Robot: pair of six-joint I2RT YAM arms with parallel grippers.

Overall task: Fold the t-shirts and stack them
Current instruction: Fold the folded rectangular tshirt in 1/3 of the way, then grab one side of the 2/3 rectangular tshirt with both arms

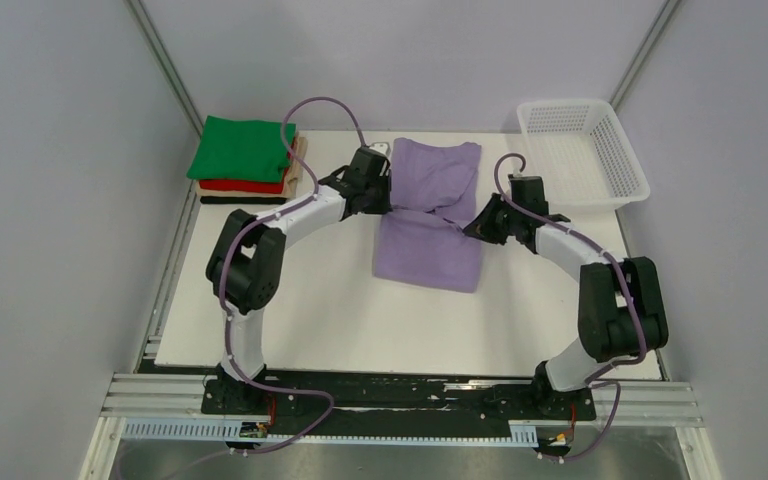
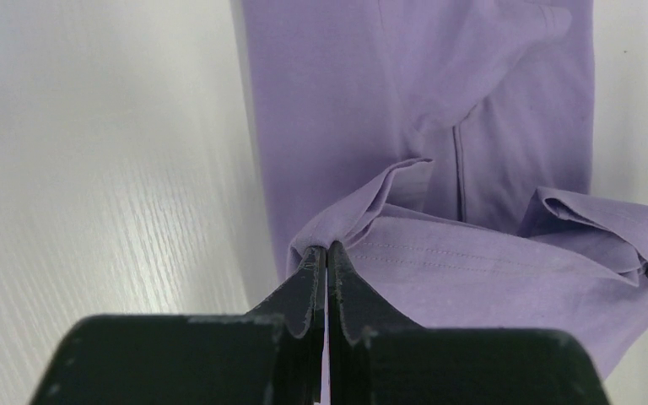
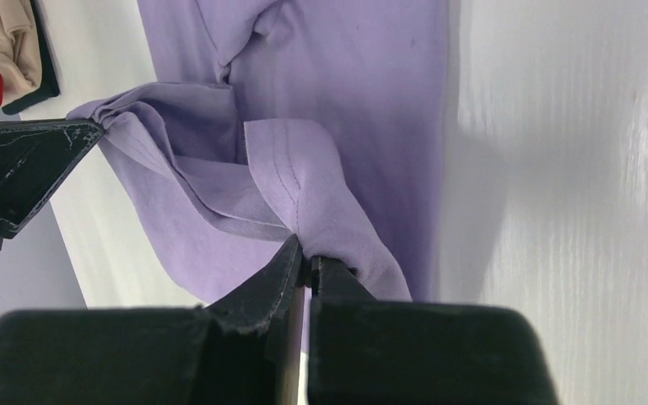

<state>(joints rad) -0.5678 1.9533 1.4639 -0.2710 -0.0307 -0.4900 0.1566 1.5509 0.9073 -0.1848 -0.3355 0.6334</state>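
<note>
A lavender-purple t-shirt [image 1: 430, 230] lies in the middle of the white table, its lower hem lifted and partly folded over. My left gripper [image 1: 388, 203] is shut on the hem's left corner; in the left wrist view the pinched cloth [image 2: 337, 232] bunches at the gripper [image 2: 326, 246]. My right gripper [image 1: 470, 226] is shut on the hem's right corner [image 3: 321, 211], seen at the gripper [image 3: 307, 257] in the right wrist view. Folded shirts stand stacked at the back left: green [image 1: 242, 148] on top, red [image 1: 245, 185] and tan [image 1: 298, 160] below.
A white plastic mesh basket [image 1: 582, 150] stands at the back right corner of the table. A dark layer [image 1: 240, 199] lies under the shirt stack. Grey walls close in on both sides and behind.
</note>
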